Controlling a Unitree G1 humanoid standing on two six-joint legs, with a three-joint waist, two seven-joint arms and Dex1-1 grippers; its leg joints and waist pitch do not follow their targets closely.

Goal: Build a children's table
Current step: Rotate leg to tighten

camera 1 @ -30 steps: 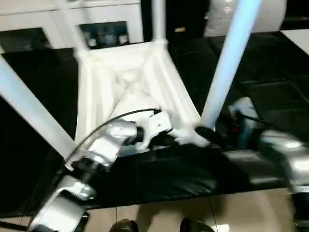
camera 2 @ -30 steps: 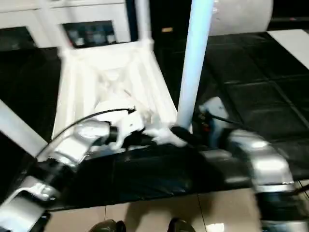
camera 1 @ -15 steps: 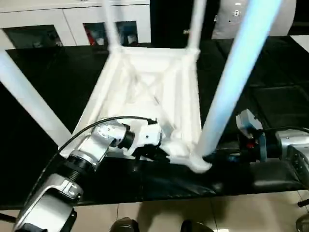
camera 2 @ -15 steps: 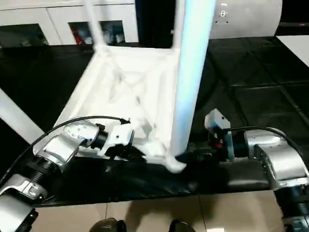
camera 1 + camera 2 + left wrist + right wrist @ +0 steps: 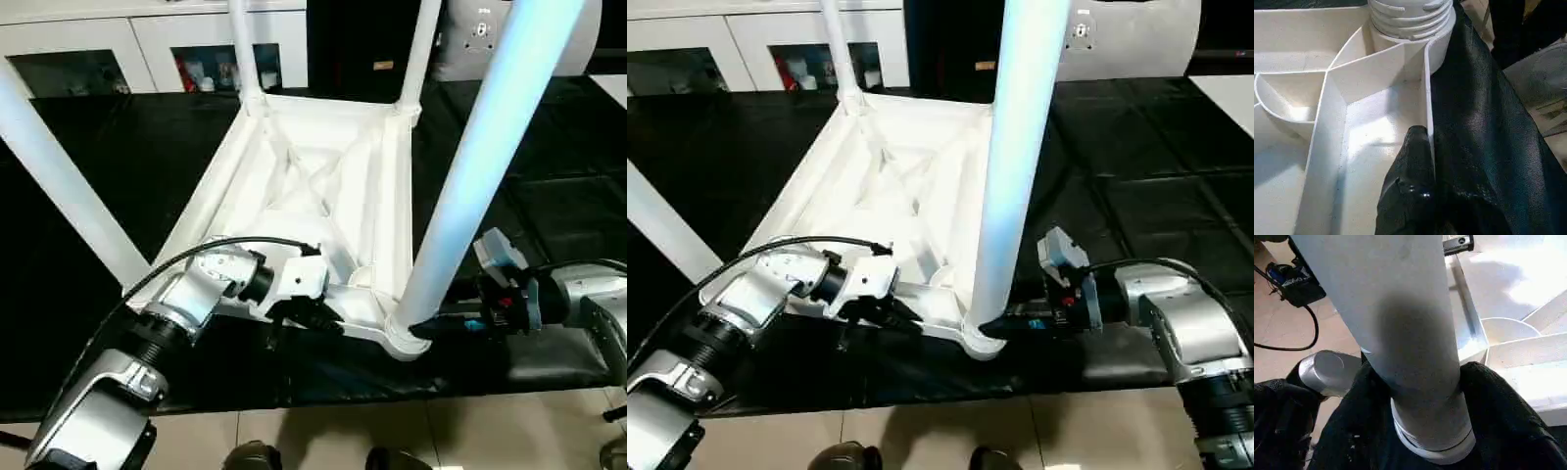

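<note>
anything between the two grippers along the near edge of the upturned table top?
Between the left gripper and the right gripper runs the top's near rim and the corner socket holding the near leg. Both eye views show it.

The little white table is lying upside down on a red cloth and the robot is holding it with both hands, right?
Not quite: the cloth is black, not red, as the left eye view shows. The rest holds: the table lies upside down, the left hand grips its rim and the right hand is closed around the near leg.
</note>
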